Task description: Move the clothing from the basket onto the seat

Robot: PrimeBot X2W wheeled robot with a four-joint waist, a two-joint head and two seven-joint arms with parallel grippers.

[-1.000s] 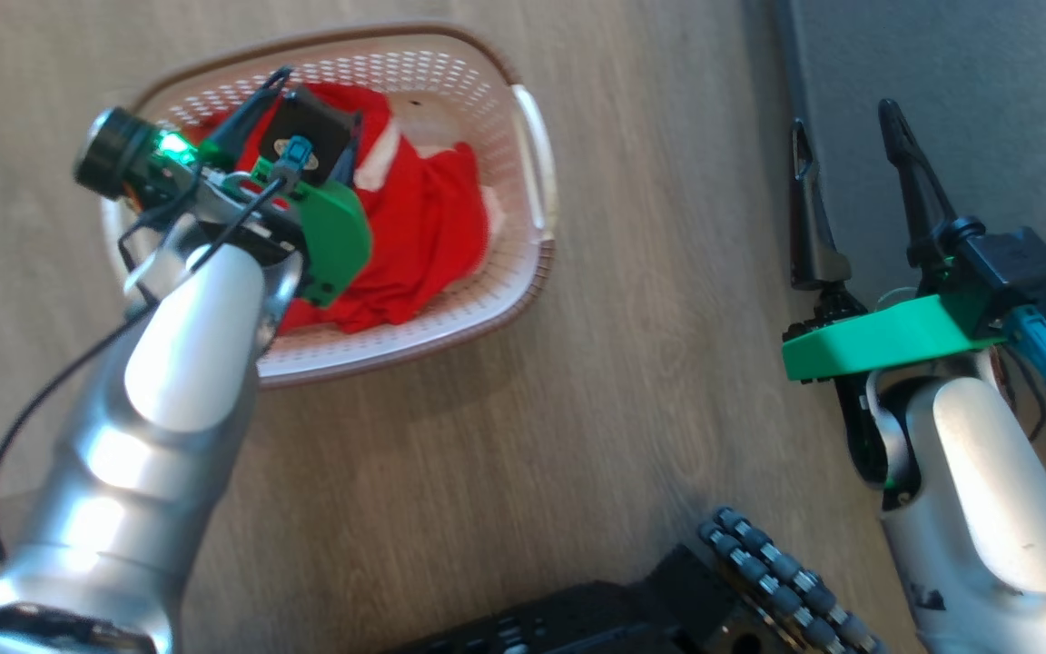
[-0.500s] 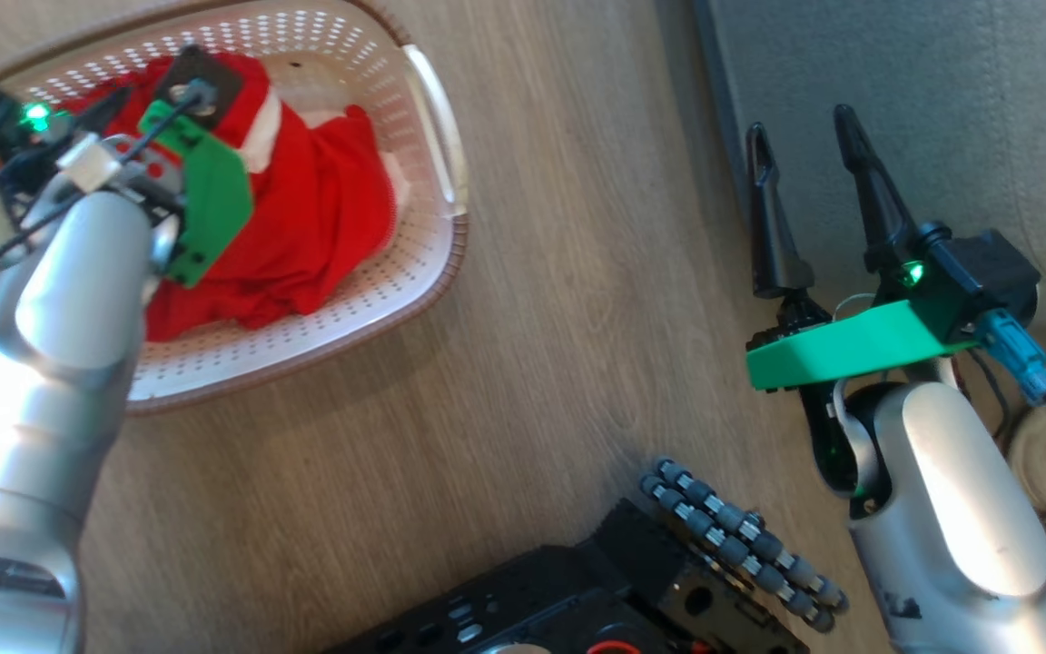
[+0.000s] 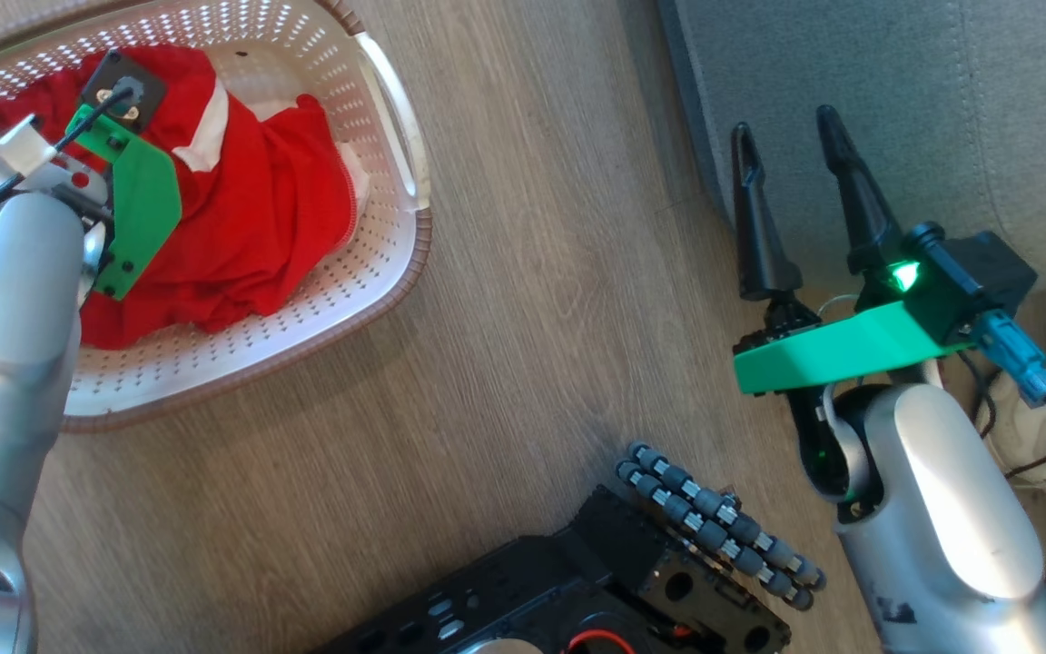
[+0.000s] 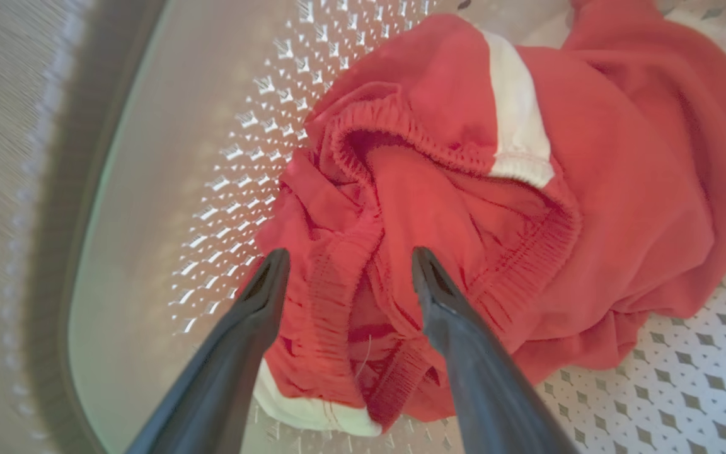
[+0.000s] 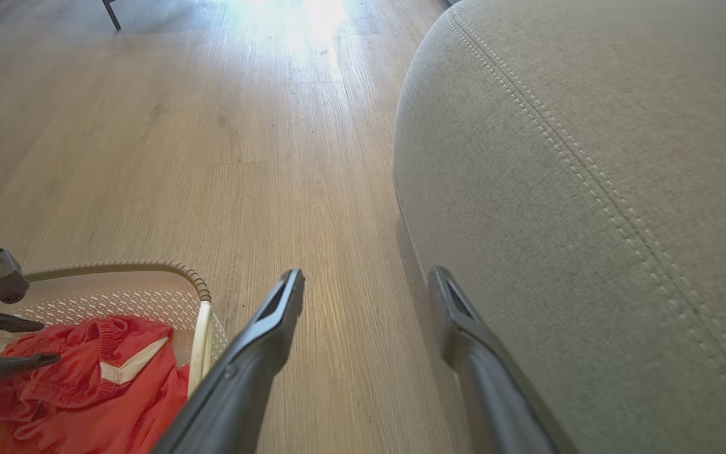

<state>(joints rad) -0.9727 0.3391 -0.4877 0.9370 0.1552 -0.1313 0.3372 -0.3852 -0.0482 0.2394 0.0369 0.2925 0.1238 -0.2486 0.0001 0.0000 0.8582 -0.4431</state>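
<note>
The red clothing [image 3: 251,227] with white trim lies heaped in the cream perforated basket [image 3: 376,272] on the floor, at the upper left of the head view. My left gripper [image 4: 350,252] hangs open just over the heap, its fingers straddling a bunched elastic hem [image 4: 338,302] without pinching it. From the right wrist view, the left gripper [image 5: 49,342] stands over the clothing [image 5: 98,384] inside the basket [image 5: 149,265]. My right gripper [image 3: 784,123] is open and empty by the rounded corner of the grey seat [image 3: 895,109]. Its fingertips [image 5: 293,277] hover over the floor beside the seat [image 5: 590,189].
Wood floor [image 3: 532,300] runs between basket and seat. My black base with its roller wheel [image 3: 714,536] sits at the bottom of the head view. Cables and a pale object [image 3: 1031,445] lie at the lower right. A dark furniture leg [image 5: 111,16] stands far off.
The head camera has turned, so basket and seat have slid left in the picture. My left wrist stays over the basket. Both grippers remain open.
</note>
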